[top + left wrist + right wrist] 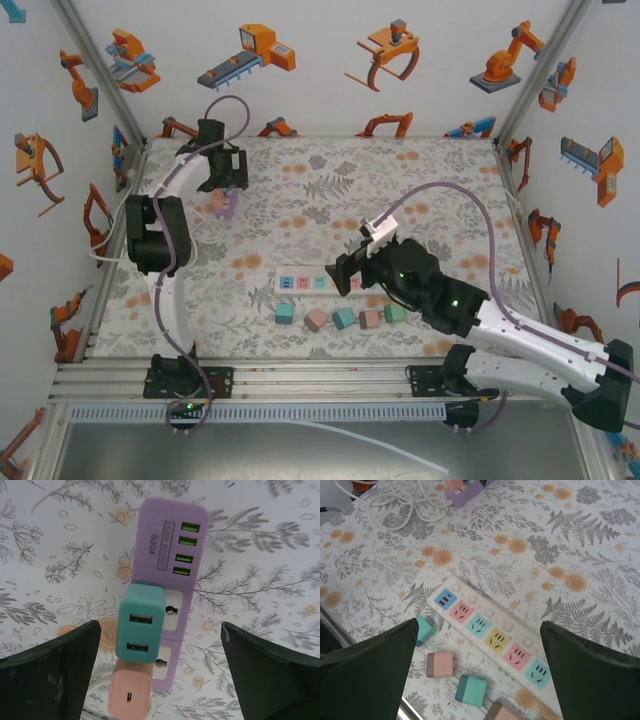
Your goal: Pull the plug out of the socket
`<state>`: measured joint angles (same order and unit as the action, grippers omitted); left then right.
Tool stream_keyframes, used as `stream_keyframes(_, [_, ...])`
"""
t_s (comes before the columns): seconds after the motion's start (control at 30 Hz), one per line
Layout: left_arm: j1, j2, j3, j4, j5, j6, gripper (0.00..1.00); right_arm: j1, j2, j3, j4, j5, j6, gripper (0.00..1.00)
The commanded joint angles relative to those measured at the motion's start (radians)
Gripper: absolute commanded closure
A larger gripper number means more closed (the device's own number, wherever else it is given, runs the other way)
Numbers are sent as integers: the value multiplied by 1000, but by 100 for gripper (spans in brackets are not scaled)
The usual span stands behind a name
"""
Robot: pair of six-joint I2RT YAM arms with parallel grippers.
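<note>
A white power strip (305,284) lay on the floral counter (300,190), five loose adapter cubes (343,318) along its near side.

Smooth matt plastic — the purple socket (170,555) and teal plug (141,627) — over a matt, floral-printed cloth (50,555).

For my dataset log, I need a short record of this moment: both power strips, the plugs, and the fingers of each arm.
purple strip: teal plug and pink plug seated in it
left fingers: open, either side of the teal plug, not touching it
white strip: visible sockets empty
loose plugs: five in a row beside the white strip
right fingers: open above the white strip, holding nothing
</note>
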<state>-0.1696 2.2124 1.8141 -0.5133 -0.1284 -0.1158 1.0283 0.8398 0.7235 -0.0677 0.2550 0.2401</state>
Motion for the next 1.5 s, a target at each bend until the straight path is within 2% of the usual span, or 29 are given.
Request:
stream_keyframes(0.0, [-1, 28, 24, -46, -19, 36, 2, -5, -68, -31, -43, 52, 69, 1])
stream_keyframes(0.07, [-2, 56, 53, -80, -10, 36, 11, -4, -103, -38, -57, 71, 94, 1])
stream_keyframes(0.2, [-4, 67, 67, -93, 26, 43, 40, -4, -155, -58, -62, 95, 139, 1])
stream_keyframes(0.27, [-4, 72, 80, -126, 61, 59, 49, -5, -170, -58, -75, 95, 157, 2])
stream_keyframes(0.37, [-6, 49, 72, -162, 193, 113, 64, -4, -186, -39, -116, 98, 172, 2])
stream_keyframes(0.43, [-22, 10, 39, -160, 285, 177, 80, -4, -199, -18, -159, 119, 185, 2])
stream_keyframes(0.47, [-32, -6, 30, -162, 322, 208, 82, -4, -205, -9, -180, 131, 194, 2])
stream_keyframes(0.63, [-139, -118, -44, -175, 523, 401, 74, -5, -233, 56, -348, 135, 199, 2])
stream_keyframes(0.7, [-202, -164, -81, -177, 556, 495, 73, -4, -249, 76, -431, 133, 198, 2])
stream_keyframes(0.83, [-341, -230, -164, -167, 529, 708, 66, -5, -296, 102, -555, 141, 209, 2])
stream_keyframes(0.97, [-443, -247, -240, -118, 470, 888, 64, -4, -370, 86, -583, 149, 225, 1])
stream_keyframes(1.13, [-485, -211, -260, -72, 467, 970, 64, -4, -433, 52, -583, 156, 267, 1])
stream_keyframes(1.33, [-508, -130, -221, -69, 429, 1036, 59, -4, -426, 43, -590, 154, 288, 1])
stream_keyframes(1.47, [-508, -112, -210, -71, 455, 1035, 43, -4, -406, 50, -586, 174, 279, 1])
